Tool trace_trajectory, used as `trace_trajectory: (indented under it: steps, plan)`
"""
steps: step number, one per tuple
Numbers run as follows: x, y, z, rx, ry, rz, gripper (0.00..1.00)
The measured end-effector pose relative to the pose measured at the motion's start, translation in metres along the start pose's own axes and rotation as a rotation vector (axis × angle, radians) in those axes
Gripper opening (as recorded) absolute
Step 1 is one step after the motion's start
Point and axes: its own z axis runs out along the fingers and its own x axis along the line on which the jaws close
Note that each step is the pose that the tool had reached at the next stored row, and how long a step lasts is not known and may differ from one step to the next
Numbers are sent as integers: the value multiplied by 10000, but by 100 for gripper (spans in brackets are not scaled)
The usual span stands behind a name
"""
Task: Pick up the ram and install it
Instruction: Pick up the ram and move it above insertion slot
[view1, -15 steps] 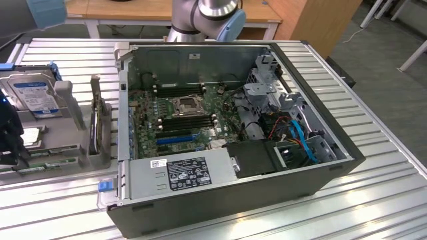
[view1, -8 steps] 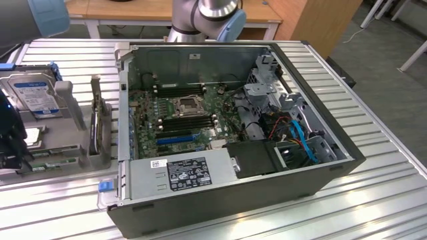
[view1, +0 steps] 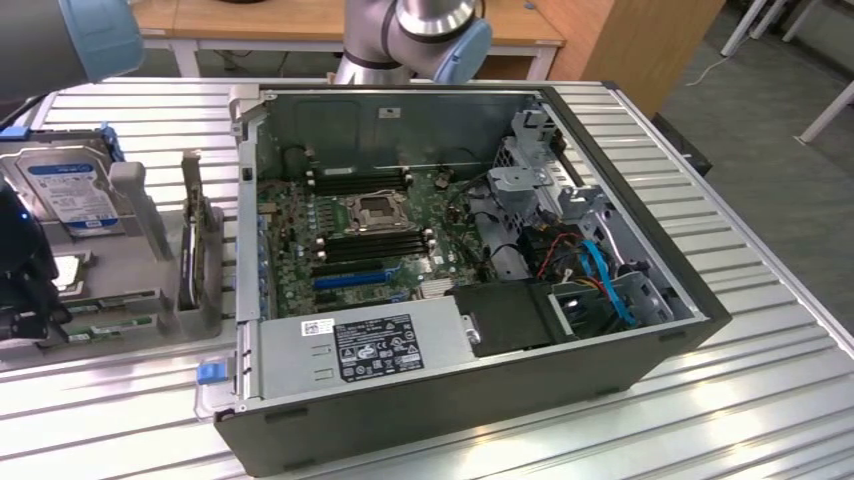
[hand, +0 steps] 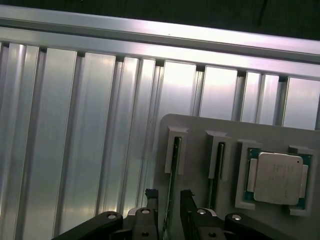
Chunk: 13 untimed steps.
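The ram (hand: 173, 165) stands edge-on in a slot of the grey holder (hand: 197, 155) on the tabletop (hand: 75, 125), a thin dark strip; its chips are hidden. The claw (hand: 169, 196) stands part open astride it, gripping nothing; its body is cut off.

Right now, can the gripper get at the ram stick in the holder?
Probably yes. The gripper is open and straddles the ram stick, which stands on edge in a slot of the grey holder. Nothing appears to sit in the way.
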Motion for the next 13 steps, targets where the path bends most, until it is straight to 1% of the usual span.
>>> trace_trajectory:
  steps: [7,13]
  plan:
    - [-7,-1,126,1,0,1,32]
    - [-18,-2,137,-2,1,0,32]
